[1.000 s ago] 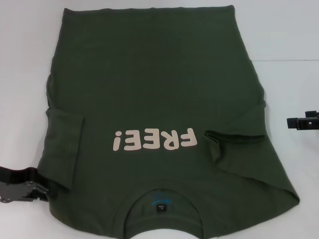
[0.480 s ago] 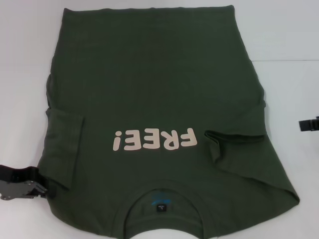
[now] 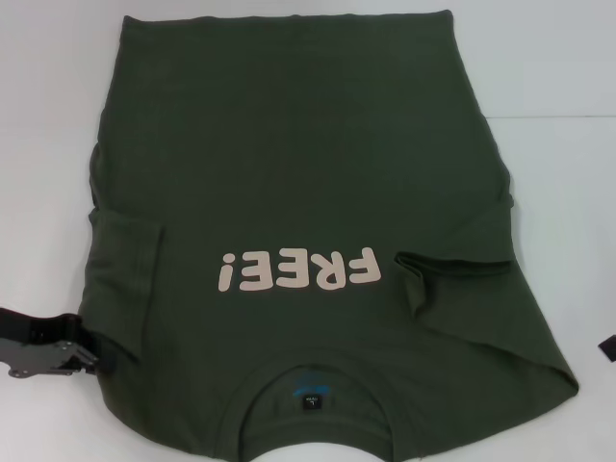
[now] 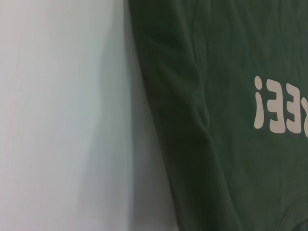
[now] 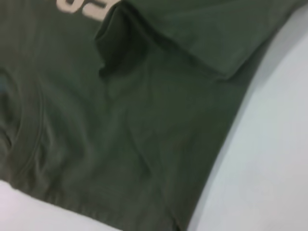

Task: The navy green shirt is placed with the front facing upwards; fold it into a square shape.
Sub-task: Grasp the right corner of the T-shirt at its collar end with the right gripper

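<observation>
1. My left gripper (image 3: 82, 358) sits at the lower left, touching the shirt's folded sleeve edge; its fingers are closed on the cloth.
2. The navy green shirt (image 3: 298, 173) fills the frame's centre on the white table (image 3: 558, 58), print up.
3. My right gripper (image 3: 607, 348) barely shows at the right edge.

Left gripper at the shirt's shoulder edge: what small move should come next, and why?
Probably keep the left gripper closed on the near shoulder edge of the navy green shirt. It already pinches that edge, and both sleeves already lie folded onto the body, so a lengthwise fold likely follows. The right gripper barely shows at the view's edge.
</observation>
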